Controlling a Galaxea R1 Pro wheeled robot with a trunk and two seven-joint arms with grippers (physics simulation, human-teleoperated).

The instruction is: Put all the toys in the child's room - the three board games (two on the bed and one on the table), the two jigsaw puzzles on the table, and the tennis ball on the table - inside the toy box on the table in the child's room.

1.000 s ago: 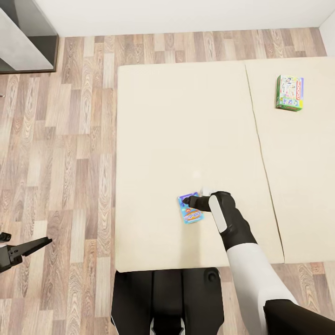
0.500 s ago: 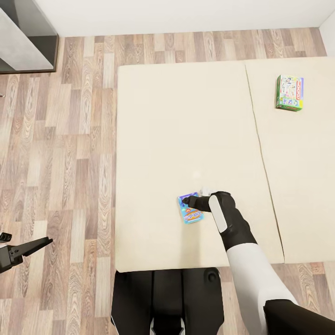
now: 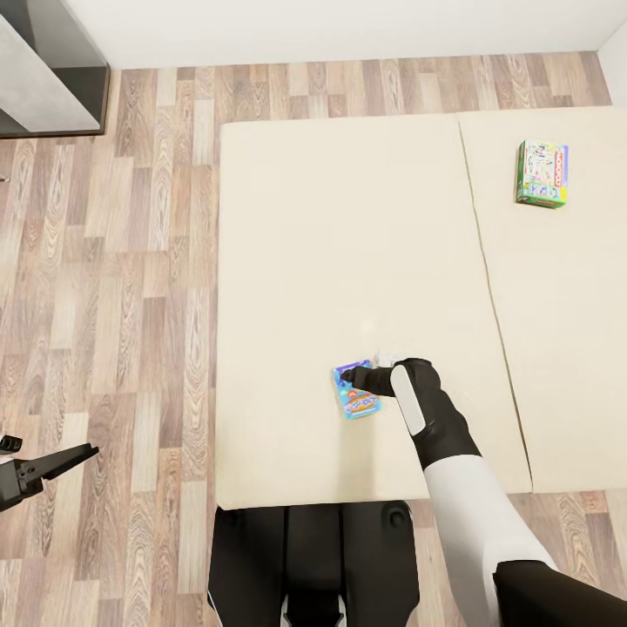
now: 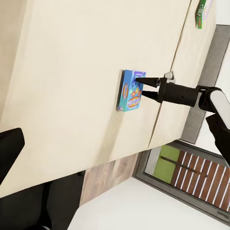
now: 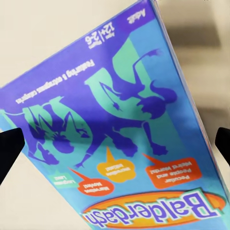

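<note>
A wood-plank floor (image 3: pixel 131 287) and white wall framed the low bed (image 3: pixel 287 218), whose beige mattress was split into two pads by a seam running away from the robot. On the left pad, close to the bed's front edge, lay the blue-purple board game (image 3: pixel 356 392), flat on its back; the green-edged board game (image 3: pixel 542 173) sat well apart on the right pad, toward the wall.

The right arm reached over the front edge of the bed, its right gripper (image 3: pixel 355 378) poised at the far end of the blue-purple box. In the right wrist view the cover (image 5: pixel 120 134) lay between two dark fingertips (image 5: pixel 9 148) at opposite edges of the frame, so the jaws stood spread with the box between them, not yet clamped. The left wrist view showed the fingers (image 4: pixel 146 81) pointing down at one end of the box, one towards each side.

The left gripper (image 3: pixel 52 466) hung low over the floor at the robot's left; whether its jaws were parted could not be told.

The risks, by judgement: the thin box lay flush on a soft mattress, so a finger might fail to get down beside it and push it away instead. A grip taken at one end could let the box pivot and slip free once lifted.
</note>
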